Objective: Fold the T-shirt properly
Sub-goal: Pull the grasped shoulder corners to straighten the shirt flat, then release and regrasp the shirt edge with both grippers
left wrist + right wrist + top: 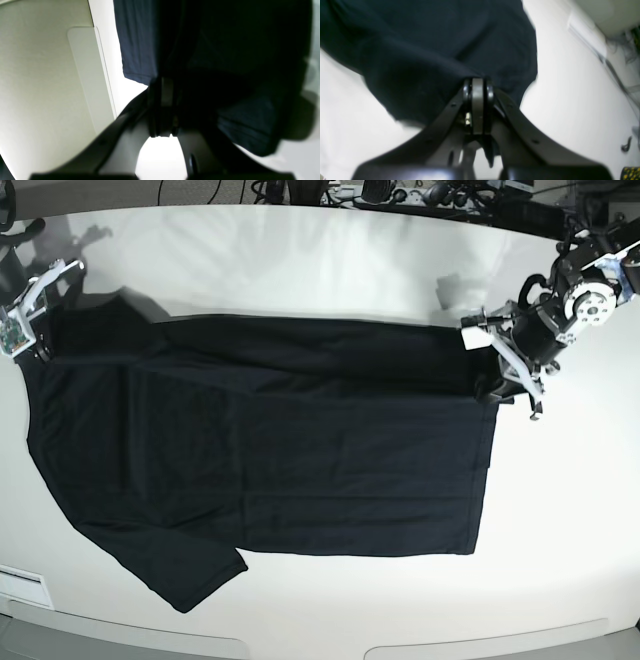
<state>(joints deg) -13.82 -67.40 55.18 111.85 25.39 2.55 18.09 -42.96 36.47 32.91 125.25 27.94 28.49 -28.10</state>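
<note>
base view: soft matte black t-shirt [270, 450], smooth white table [330, 260]

Bare white table [300, 255] lies open beyond the T-shirt [270, 450]; cables [400, 195], seemingly, crowd its far edge.

Left end effector [497, 388]: black body, white fingers, a round silver disc at the wrist. Right end effector [40, 352]: white, with a green board.
</note>
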